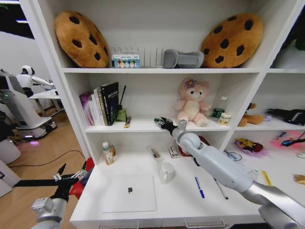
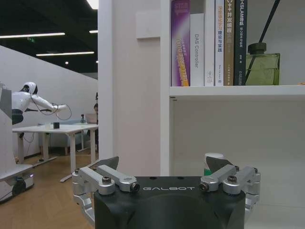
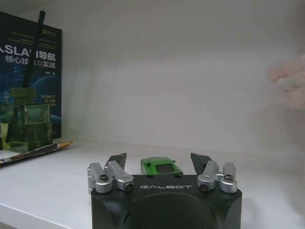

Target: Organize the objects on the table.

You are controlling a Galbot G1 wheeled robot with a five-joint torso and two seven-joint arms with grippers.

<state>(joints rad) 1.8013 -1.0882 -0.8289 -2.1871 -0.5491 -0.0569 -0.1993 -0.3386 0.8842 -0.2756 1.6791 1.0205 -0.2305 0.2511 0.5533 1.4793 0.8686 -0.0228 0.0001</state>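
Right tool [image 3: 159, 161] reaches to the middle shelf [image 1: 143, 125], jaws spread, green toy car [image 3: 161, 166] resting on the shelf between its tips, ungripped. Placing looks finished; next calls for backing straight out. Left tool [image 1: 64, 175] hangs open, left of the tabletop [image 1: 181, 200].

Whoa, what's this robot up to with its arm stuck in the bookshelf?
It is tidying a desk. Its right gripper is reaching onto the middle shelf, fingers open, with a tiny green toy car sitting on the shelf between them. The left gripper waits open off the desk's left end. A silver laptop and blue pen lie on the white desk.
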